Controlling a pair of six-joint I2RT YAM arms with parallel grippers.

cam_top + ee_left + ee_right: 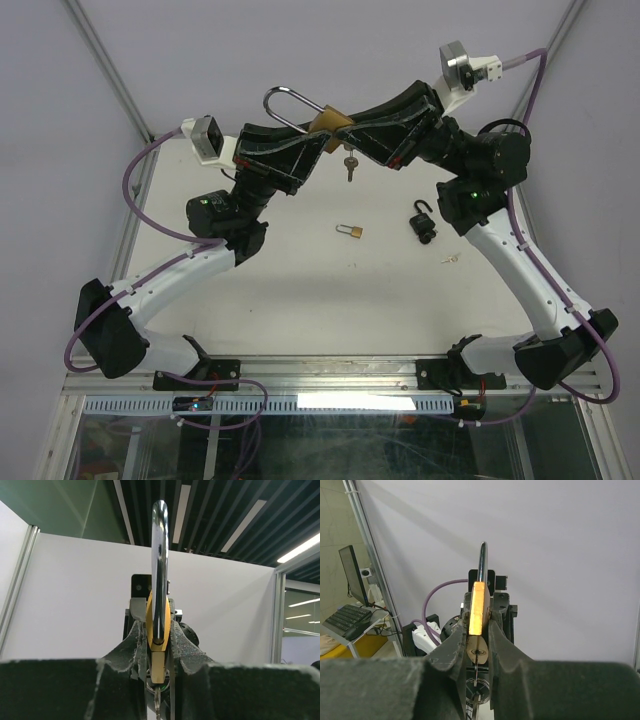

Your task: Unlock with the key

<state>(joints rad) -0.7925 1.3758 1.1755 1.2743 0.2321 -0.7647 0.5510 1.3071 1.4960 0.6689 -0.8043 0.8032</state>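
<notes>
A large brass padlock with a long steel shackle is held high above the table between both arms. My left gripper is shut on the padlock's body from the left, the shackle rising straight ahead of it. My right gripper is shut on the same body from the right. A key hangs under the lock. In the right wrist view a key sits in the keyhole with a ring below it. In the left wrist view a key dangles between the fingers.
On the table lie a small brass padlock, a black padlock and a small loose key. Aluminium frame posts stand at the table's back corners. White walls close the back.
</notes>
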